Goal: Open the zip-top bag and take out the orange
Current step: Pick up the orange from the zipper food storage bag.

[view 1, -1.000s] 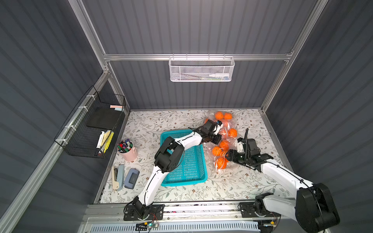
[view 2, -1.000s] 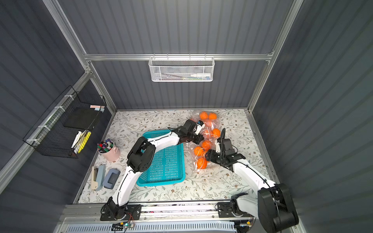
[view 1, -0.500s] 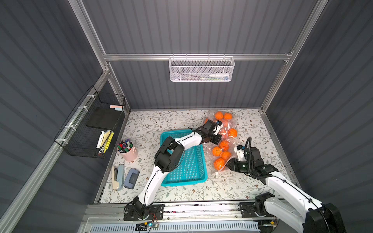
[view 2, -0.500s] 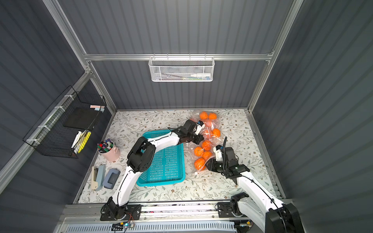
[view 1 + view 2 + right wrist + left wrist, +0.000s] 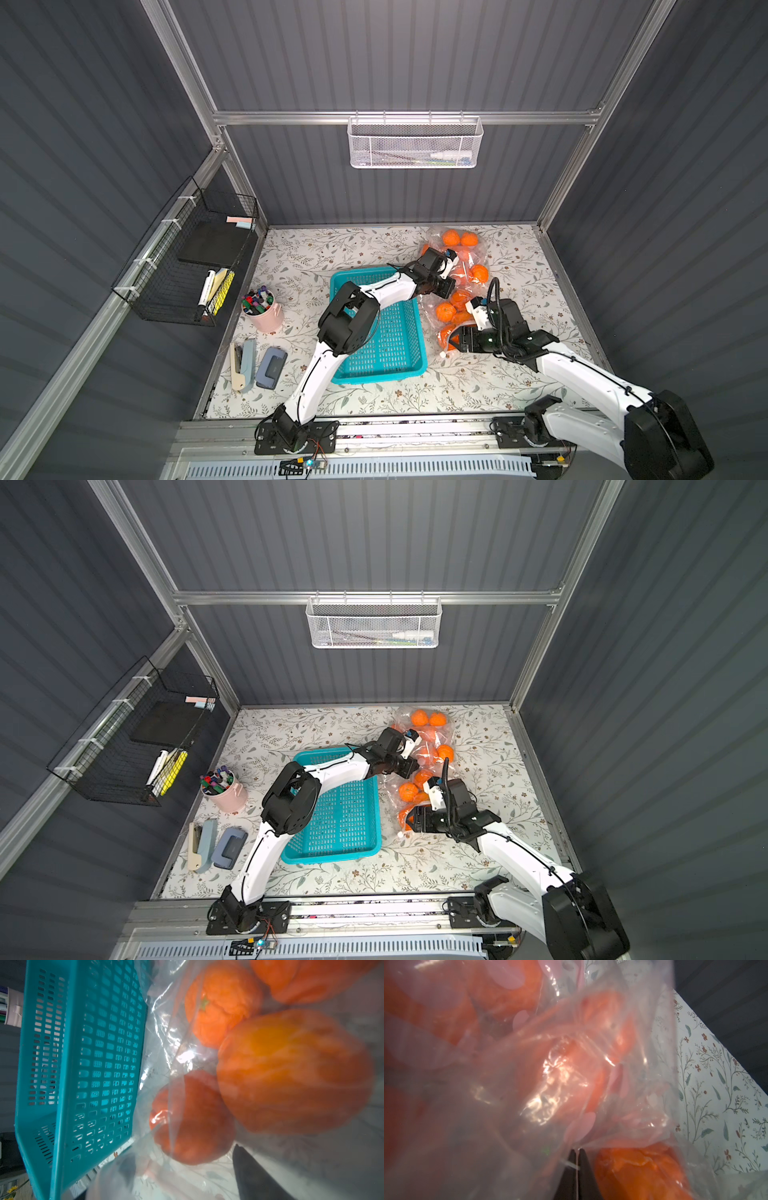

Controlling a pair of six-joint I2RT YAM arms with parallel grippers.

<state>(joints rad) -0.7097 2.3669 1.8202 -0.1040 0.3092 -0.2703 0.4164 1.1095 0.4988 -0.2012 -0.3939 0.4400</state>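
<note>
Left tool (image 5: 577,1151) pinches crinkled clear zip-top bag (image 5: 508,1084) film; right tool (image 5: 452,340) gapes wide beside round dimpled oranges (image 5: 220,1001) inside

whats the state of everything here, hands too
left hand, shut on bag
right hand, open, at the bag's near end
bag, on the table, zip unclear
oranges, in the bag
basket, upright, empty
cup, upright, full of pens

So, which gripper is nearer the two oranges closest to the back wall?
Left. The left gripper pinches the bag just short of the two oranges; the right gripper sits farther from the back wall.
</note>
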